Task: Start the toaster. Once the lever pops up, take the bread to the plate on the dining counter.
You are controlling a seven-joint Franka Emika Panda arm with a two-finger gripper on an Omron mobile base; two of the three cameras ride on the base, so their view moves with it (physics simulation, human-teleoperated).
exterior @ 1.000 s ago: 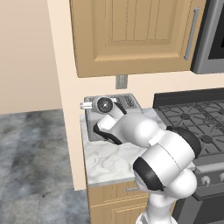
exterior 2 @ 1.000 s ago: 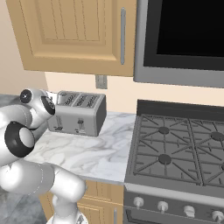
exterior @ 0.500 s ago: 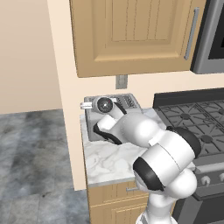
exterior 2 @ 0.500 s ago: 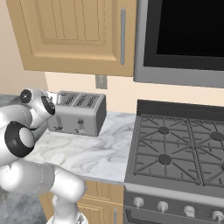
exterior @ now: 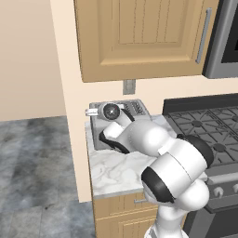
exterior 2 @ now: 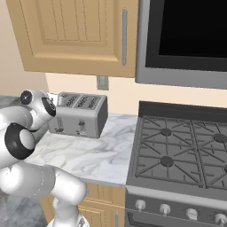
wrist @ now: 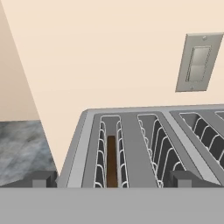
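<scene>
Boxy grey metal toaster (exterior 2: 79, 115) sitting at marble counter's (exterior 2: 88, 153) back-left corner, dark brown bread slice (wrist: 112, 161) standing in end slot, gripper (wrist: 112, 180) hovering wide open w/ nothing held, counter front free.

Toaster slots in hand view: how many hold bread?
1. The bread sits in the leftmost slot of the toaster. The next slot and the two at the right look empty; their lower ends are cut off, so partly hidden.

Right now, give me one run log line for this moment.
gripper: open, above toaster | bread: down in end slot | lever: visible
</scene>
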